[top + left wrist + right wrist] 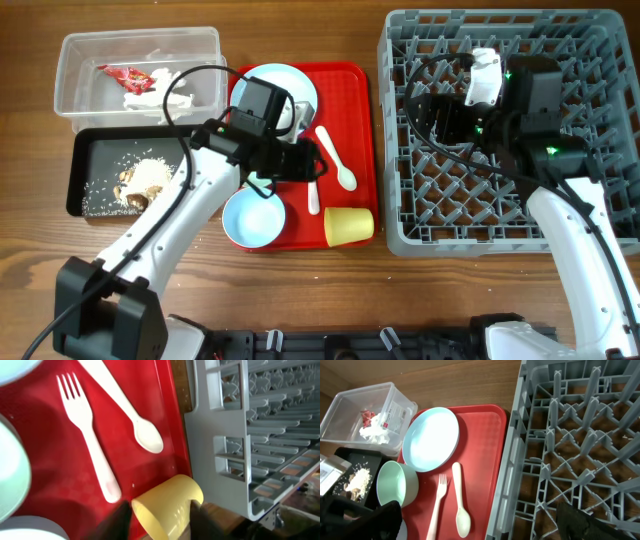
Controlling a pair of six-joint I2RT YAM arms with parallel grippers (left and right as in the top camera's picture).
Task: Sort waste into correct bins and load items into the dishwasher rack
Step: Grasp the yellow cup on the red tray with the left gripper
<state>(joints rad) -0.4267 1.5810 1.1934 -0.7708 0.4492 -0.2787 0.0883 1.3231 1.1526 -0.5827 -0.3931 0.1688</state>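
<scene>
The yellow cup (167, 505) lies on its side in a corner of the flat red serving tray (150, 395), mouth turned toward the left tool (159, 516). In the left wrist view it shows between that tool's two dark fingers (116, 522), which stand partly open and hold nothing; whether they touch the cup cannot be told.

To the tool's right the tray's raised rim runs close by the cup; past a thin strip of wooden surface (182, 380) rises the wall of the grey dishwasher rack (205, 440), so room is tight on that side. To the tool's left, bare red tray lies open up to the white fork (92, 445), whose handle end is near the cup's mouth but apart from it. The white spoon (132, 417) lies ahead of the cup, beside the fork, not touching it.

Overhead, the blue bowl (252, 218) sits near the left arm, and the light blue plate (285, 80) is partly under it. The greenish bowl (395, 482) stands beside the plate.

Well to the left of the left tool, the black tray (95, 165) holds food scraps (145, 178); the clear tub (75, 60) holds the red wrapper (125, 75) and the napkin (150, 98).

The right tool (477, 512) hovers over the rack's edge nearest the red tray, fingers wide and empty; pegs stand below it and the tray lies to its left.
</scene>
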